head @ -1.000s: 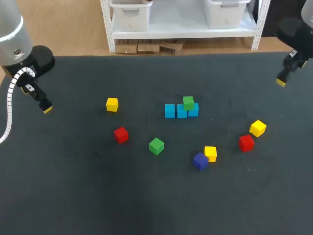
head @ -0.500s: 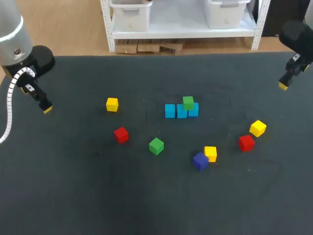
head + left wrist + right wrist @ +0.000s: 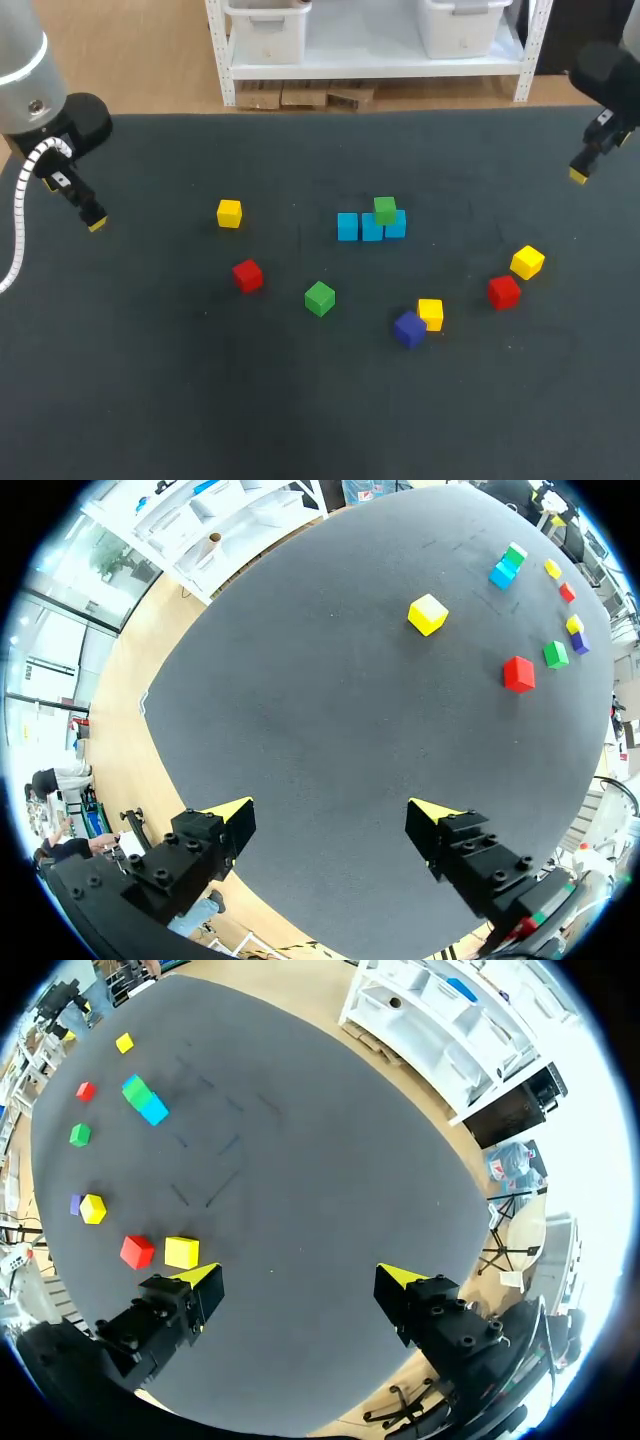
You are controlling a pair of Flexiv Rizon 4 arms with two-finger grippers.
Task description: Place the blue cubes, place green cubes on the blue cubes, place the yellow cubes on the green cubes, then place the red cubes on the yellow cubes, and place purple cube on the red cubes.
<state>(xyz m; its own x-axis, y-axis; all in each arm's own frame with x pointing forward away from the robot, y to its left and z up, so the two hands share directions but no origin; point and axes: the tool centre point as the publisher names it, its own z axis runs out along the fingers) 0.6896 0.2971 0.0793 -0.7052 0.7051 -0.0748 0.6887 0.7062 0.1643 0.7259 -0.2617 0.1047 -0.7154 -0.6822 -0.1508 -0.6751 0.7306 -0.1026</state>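
Observation:
Three blue cubes [image 3: 360,228] stand in a row mid-table, and a green cube [image 3: 385,210] rests on the right part of the row. Loose around them lie a second green cube [image 3: 319,298], three yellow cubes [image 3: 229,213] [image 3: 431,313] [image 3: 527,262], two red cubes [image 3: 247,275] [image 3: 504,291] and a purple cube [image 3: 408,328]. My left gripper [image 3: 92,220] [image 3: 335,815] hovers open and empty near the table's left edge, far from the nearest yellow cube [image 3: 427,613]. My right gripper [image 3: 580,170] [image 3: 298,1278] hangs open and empty at the far right; a yellow cube [image 3: 181,1252] and a red cube [image 3: 137,1251] lie well away from it.
The dark table mat [image 3: 200,400] is bare across its front and along the far left and far right strips. The table's back edge [image 3: 300,113] runs behind the cubes.
My right gripper has drifted slightly to the right and a little nearer. The left arm and all the cubes are where they were.

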